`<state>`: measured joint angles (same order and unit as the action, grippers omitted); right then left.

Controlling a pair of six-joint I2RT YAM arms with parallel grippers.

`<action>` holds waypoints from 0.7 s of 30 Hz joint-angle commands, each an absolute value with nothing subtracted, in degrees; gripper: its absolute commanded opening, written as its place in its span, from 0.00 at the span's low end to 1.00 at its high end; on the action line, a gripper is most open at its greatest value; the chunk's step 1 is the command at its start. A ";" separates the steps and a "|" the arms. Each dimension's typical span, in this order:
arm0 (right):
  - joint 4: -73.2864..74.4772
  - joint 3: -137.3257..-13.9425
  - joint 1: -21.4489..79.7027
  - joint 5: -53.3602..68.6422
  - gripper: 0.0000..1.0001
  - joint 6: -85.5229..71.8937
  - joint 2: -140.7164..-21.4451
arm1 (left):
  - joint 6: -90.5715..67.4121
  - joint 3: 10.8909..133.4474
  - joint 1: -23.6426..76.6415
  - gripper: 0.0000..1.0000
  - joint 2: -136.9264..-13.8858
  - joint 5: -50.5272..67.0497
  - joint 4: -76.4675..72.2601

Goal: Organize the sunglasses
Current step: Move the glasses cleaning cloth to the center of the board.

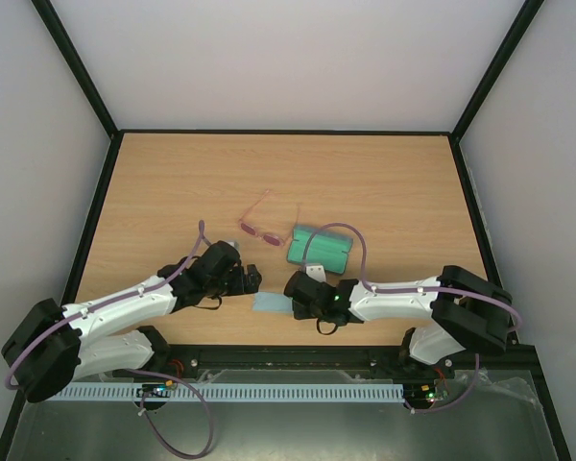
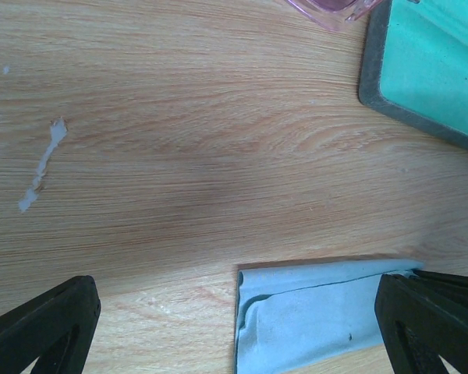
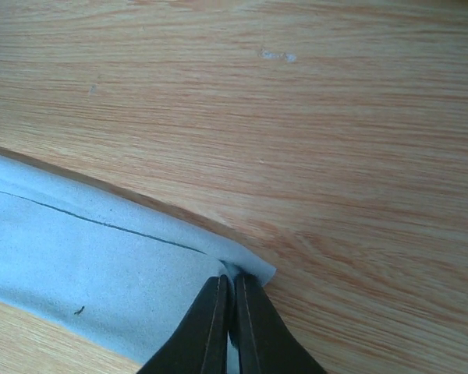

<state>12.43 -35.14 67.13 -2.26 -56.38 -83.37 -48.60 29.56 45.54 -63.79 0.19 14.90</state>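
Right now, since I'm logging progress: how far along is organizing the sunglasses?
Done: the case lies open. In hand: the right pincer is shut on a corner of the blue cloth; the left pincer hangs open at its other end. Left: the sunglasses lie on the table beside the case, arms unfolded, not yet inside.

One high view, two close ones low over the table [image 1: 384,173].
The top camera looks down from above and behind the arms, taking in the whole wooden surface. Each wrist camera sits very near the wood. All three share the blue cloth [image 1: 267,303]. The left wrist view also catches a corner of the case [image 2: 429,70] and what seems to be the sunglasses [image 2: 331,9].
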 commanded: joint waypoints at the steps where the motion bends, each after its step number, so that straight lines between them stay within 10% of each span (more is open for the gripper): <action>1: 15.46 -32.94 67.76 -3.26 0.06 -57.48 -85.74 | -48.18 28.64 45.13 0.99 -63.63 0.79 14.59; 15: 18.24 -28.57 62.33 -5.98 0.02 -54.41 -78.94 | -47.20 28.49 45.21 0.94 -66.63 4.74 10.12; 21: 18.80 -26.72 60.38 -6.24 0.02 -52.30 -76.20 | -46.94 30.12 47.24 0.70 -73.17 7.03 6.09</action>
